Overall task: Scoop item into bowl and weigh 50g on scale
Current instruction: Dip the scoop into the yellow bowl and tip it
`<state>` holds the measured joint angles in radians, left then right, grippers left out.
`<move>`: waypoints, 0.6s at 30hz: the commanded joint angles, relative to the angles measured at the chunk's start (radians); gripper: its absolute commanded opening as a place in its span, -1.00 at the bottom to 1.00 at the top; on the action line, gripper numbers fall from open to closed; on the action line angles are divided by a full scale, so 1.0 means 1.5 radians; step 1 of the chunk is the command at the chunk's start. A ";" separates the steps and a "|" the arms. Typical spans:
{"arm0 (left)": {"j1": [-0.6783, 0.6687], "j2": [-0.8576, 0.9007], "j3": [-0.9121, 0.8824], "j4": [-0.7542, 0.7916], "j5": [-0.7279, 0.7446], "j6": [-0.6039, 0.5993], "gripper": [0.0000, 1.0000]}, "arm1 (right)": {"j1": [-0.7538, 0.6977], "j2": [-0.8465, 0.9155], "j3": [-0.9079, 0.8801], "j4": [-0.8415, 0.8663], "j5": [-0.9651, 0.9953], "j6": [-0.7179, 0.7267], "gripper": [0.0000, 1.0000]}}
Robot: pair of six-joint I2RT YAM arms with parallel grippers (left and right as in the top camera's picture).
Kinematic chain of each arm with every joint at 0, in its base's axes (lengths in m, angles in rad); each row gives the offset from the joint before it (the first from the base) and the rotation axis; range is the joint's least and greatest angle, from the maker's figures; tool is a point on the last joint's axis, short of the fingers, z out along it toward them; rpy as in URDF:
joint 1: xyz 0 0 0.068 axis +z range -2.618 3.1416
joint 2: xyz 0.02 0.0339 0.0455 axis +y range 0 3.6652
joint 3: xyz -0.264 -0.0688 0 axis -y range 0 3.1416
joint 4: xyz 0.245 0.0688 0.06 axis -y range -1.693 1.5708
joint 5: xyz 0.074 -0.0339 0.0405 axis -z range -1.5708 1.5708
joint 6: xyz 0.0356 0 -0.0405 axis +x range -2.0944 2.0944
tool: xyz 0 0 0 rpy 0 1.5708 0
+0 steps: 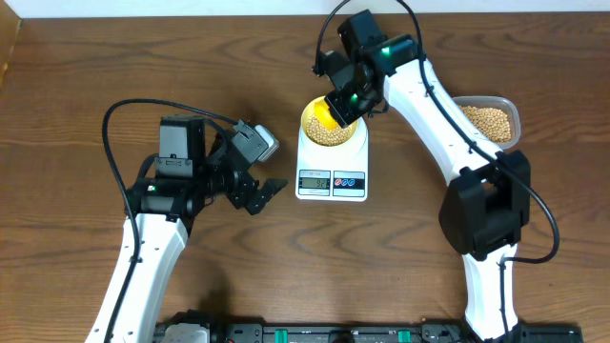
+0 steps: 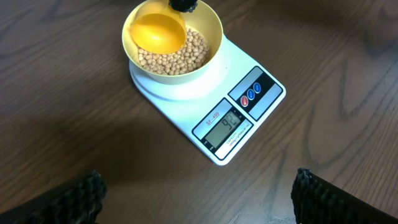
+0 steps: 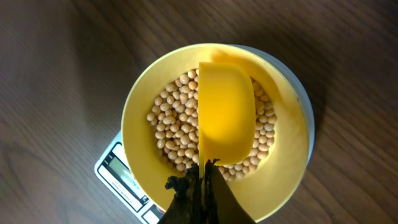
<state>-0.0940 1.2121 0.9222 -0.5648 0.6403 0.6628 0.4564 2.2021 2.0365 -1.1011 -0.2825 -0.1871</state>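
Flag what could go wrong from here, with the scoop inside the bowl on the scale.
1. The scoop, held by the right gripper, sits low inside the bowl. If it presses on the beans or the rim, the scale may misread.
2. On the way out, the scoop could catch the rim and tip the bowl, spilling beans.
3. The display is readable, but overshooting is possible.

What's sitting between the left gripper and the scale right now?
Nothing: only bare wooden table separates the open left gripper from the scale, clearest in the left wrist view.
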 commanded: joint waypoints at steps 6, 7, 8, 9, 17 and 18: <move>0.003 0.004 0.007 0.001 -0.004 0.009 0.95 | 0.031 0.004 -0.014 -0.007 0.010 0.010 -0.98; 0.003 0.004 0.007 0.001 -0.004 0.009 0.95 | 0.032 0.004 -0.014 -0.010 0.010 0.010 -0.98; 0.003 0.004 0.007 0.001 -0.004 0.009 0.95 | 0.032 0.004 -0.014 -0.015 0.010 0.010 -0.98; 0.003 0.004 0.007 0.001 -0.004 0.009 0.95 | 0.032 0.004 -0.014 -0.020 0.010 0.010 -0.98; 0.003 0.004 0.007 0.001 -0.004 0.009 0.95 | 0.031 0.004 -0.014 -0.054 0.002 0.010 -0.98; 0.003 0.004 0.007 0.001 -0.004 0.009 0.95 | 0.029 0.003 -0.014 -0.054 -0.005 0.010 -0.99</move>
<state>-0.0940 1.2121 0.9222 -0.5648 0.6403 0.6628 0.4999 2.2021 2.0228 -1.1782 -0.2733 -0.1837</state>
